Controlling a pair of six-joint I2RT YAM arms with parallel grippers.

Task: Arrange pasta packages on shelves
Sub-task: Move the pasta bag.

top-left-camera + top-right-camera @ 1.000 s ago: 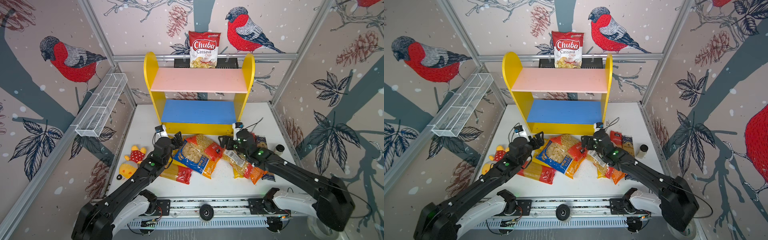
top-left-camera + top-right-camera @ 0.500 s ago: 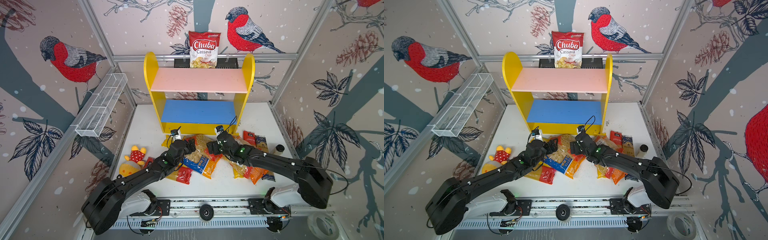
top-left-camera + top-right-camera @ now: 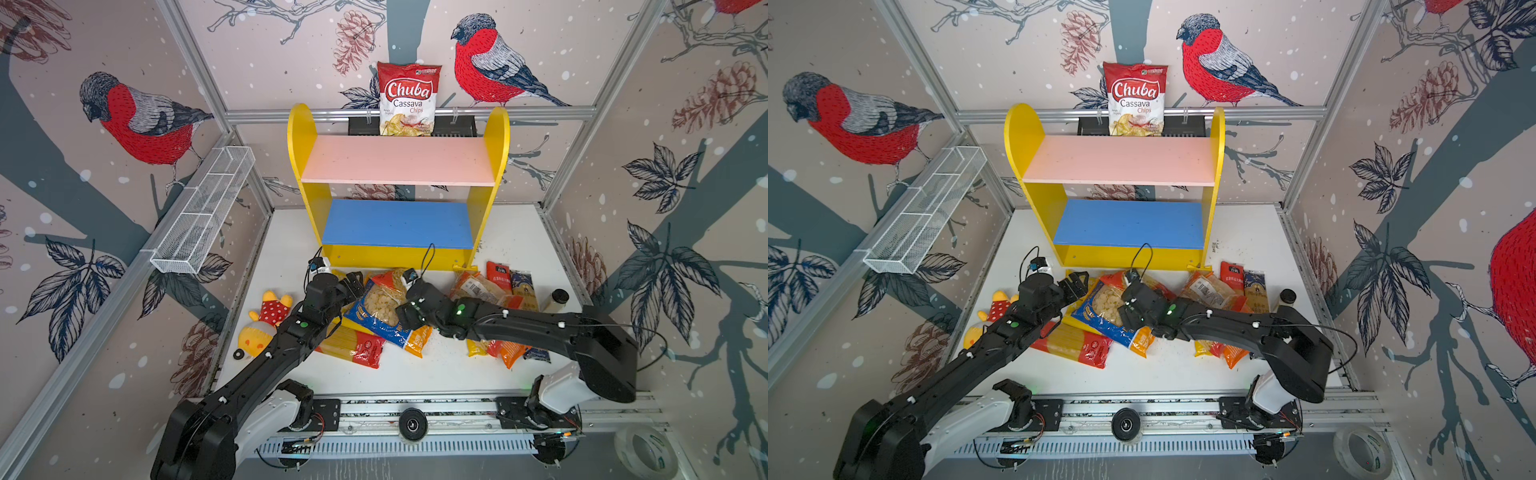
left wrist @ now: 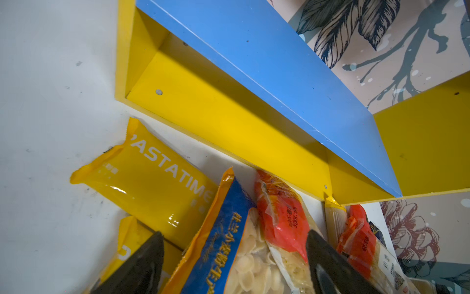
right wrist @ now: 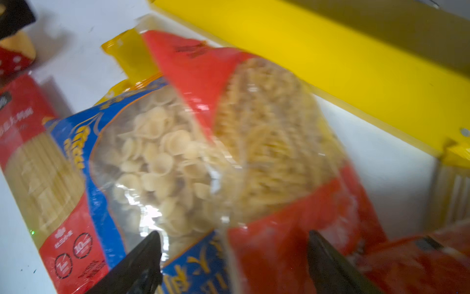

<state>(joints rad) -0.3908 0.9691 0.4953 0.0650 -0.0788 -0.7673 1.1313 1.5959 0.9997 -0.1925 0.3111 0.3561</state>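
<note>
Lying between both spread hands (image 3: 356,281) (image 3: 402,318) (unheld) — blue pasta bag (image 3: 380,309).

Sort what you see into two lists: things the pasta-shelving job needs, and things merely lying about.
Needed: pasta packages, shelves, left gripper, right gripper.

Lying about: cassava chips bag, plush toy, wire basket, tape roll, small bottle.

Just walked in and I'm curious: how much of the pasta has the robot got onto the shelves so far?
None yet. The pink upper board and blue lower board are bare. Both the left gripper and right gripper are open, holding nothing, above the blue shell-pasta bag. All the pasta packages still lie on the table.
</note>
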